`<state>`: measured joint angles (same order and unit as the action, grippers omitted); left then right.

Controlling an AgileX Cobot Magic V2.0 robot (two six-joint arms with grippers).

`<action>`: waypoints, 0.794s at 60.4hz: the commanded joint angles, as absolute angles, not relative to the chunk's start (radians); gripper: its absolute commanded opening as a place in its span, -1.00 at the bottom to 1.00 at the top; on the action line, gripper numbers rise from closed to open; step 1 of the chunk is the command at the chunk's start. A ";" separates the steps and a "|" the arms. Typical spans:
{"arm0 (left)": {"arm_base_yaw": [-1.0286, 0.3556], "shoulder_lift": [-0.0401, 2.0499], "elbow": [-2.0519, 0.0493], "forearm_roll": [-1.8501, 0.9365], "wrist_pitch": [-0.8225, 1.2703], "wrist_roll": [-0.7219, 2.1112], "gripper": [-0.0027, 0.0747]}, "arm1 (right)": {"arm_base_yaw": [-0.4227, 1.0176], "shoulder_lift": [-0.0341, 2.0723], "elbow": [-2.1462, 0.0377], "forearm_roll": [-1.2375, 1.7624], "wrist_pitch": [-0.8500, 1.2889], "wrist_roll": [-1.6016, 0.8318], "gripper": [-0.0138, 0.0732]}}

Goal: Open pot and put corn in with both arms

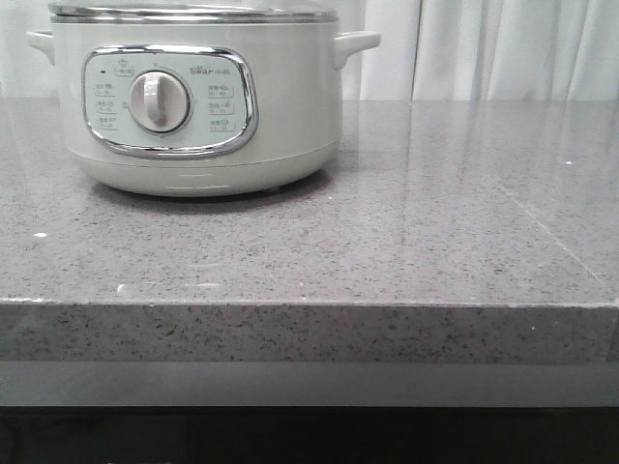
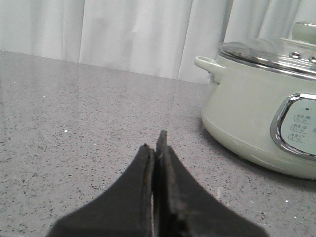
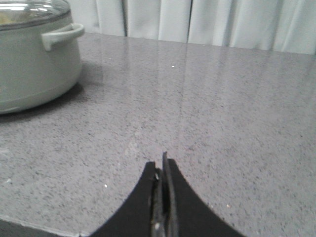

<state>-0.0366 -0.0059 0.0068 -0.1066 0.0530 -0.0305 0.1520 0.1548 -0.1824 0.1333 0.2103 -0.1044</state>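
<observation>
At upper left of the front view, resting on the speckled grey countertop before white curtains: the pot, pale grey-green, lid on, chrome-framed control panel and silver dial facing the camera, a side handle jutting right. At the bottom of the left wrist view, the left gripper, black fingers pressed together and clenched on nothing, well apart from the pot at right. Likewise low in the right wrist view, the right gripper, fingers closed tight and empty above bare stone, pot at upper left; yellow corn seen through its glass lid.
</observation>
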 commanded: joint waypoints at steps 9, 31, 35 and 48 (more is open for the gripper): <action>-0.034 -0.023 0.018 -0.115 -0.031 -0.030 -0.98 | 0.143 0.012 -0.038 0.125 -0.011 -0.103 -0.84; -0.034 -0.021 0.018 -0.115 -0.031 -0.030 -0.98 | 0.075 -0.032 0.017 0.127 -0.056 -0.103 -0.84; -0.034 -0.021 0.018 -0.115 -0.031 -0.030 -0.98 | 0.084 -0.032 0.017 0.127 -0.056 -0.103 -0.84; -0.034 -0.021 0.018 -0.115 -0.031 -0.030 -0.98 | 0.084 -0.032 0.017 0.127 -0.056 -0.103 -0.84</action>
